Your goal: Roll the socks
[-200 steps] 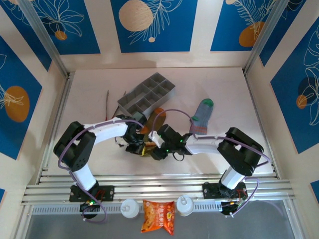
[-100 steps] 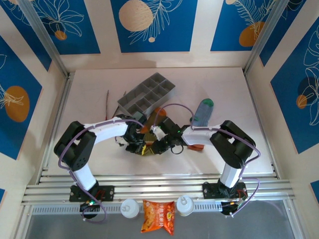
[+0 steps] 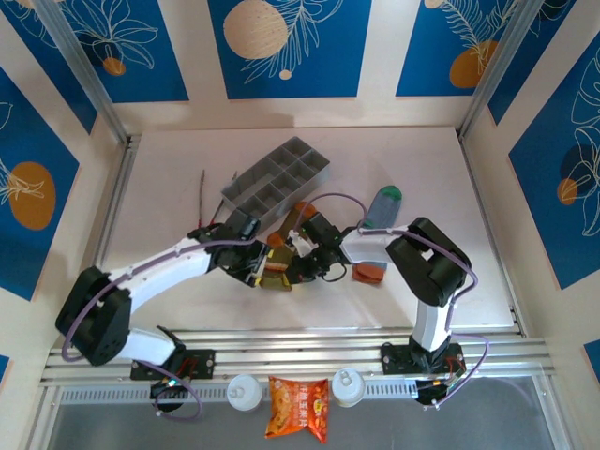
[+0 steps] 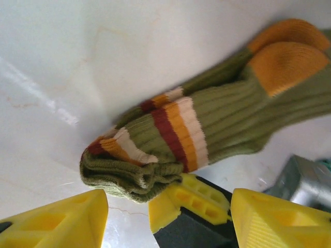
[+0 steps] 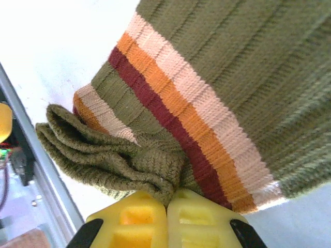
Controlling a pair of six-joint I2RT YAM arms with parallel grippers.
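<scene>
The olive-brown sock (image 4: pixel 217 113) with orange-cream stripes lies on the white table, its cuff bunched into folds. My right gripper (image 5: pixel 167 202) is shut on that folded cuff, with the sock (image 5: pixel 207 82) spreading away above it. My left gripper (image 4: pixel 169 201) is open, and its yellow fingers (image 4: pixel 62 219) stand either side of the right gripper's tip, off the sock. From above, both grippers meet at mid-table: left gripper (image 3: pixel 265 272), right gripper (image 3: pixel 291 269). The sock's orange toe (image 3: pixel 302 209) pokes out behind them. The grey-blue sock (image 3: pixel 382 206) lies to the right, under the right arm.
A grey compartment tray (image 3: pixel 277 176) sits just behind the grippers, and its corner (image 4: pixel 305 181) is near the left fingers. A thin stick (image 3: pixel 202 192) lies to its left. A snack packet (image 3: pixel 298 409) rests in front of the arm bases.
My left gripper has opened and let go of the olive sock's cuff. My right gripper has shut on that cuff. The left gripper has risen.
</scene>
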